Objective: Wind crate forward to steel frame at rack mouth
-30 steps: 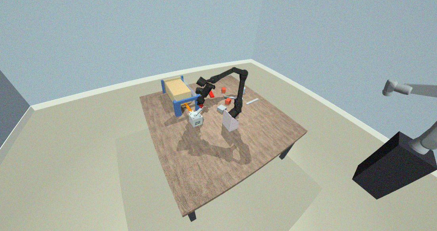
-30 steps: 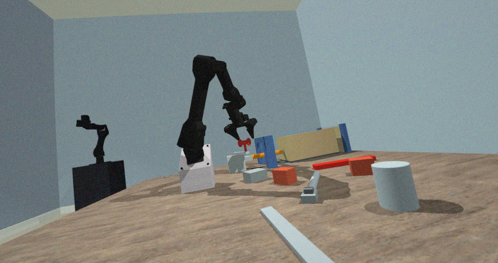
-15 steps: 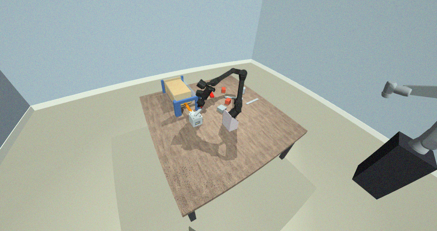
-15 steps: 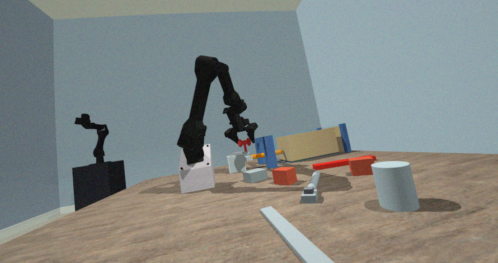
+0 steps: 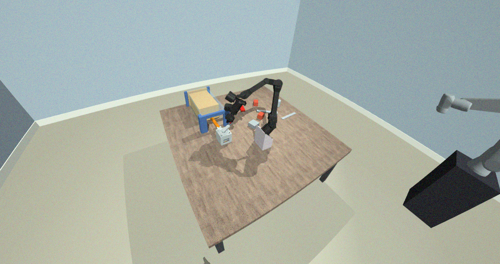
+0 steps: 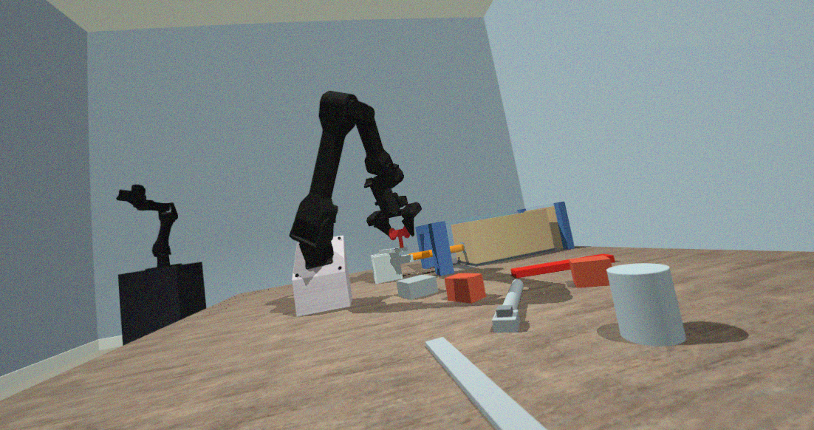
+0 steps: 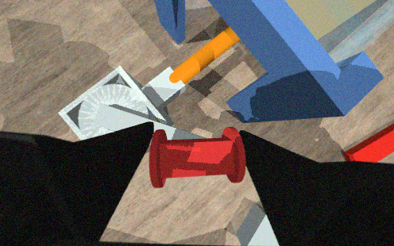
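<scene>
The pale winch (image 5: 223,139) (image 6: 385,267) (image 7: 98,89) carries the handle's crank arm (image 7: 117,119) on top. The handle's red spool-shaped grip (image 6: 399,233) (image 7: 201,157) lies level. My gripper (image 6: 401,233) (image 7: 197,131) is open around this grip, its fingertips very close to both flanges; firm contact does not show. An orange rod (image 5: 215,123) (image 6: 421,255) (image 7: 197,65) runs from the winch under the blue frame (image 5: 203,124) (image 6: 441,250) (image 7: 316,63) to the tan crate (image 5: 202,100) (image 6: 495,238). The crate looks flat, its front behind the frame; the exact gap is unclear.
A red bar (image 6: 558,265) (image 7: 388,139), a grey block (image 5: 253,123) (image 6: 416,287), red blocks (image 6: 465,287) (image 6: 590,272), a grey tool (image 6: 512,296), a flat strip (image 5: 288,115) (image 6: 478,379) and a pale cylinder (image 6: 645,305) lie or stand on the bench.
</scene>
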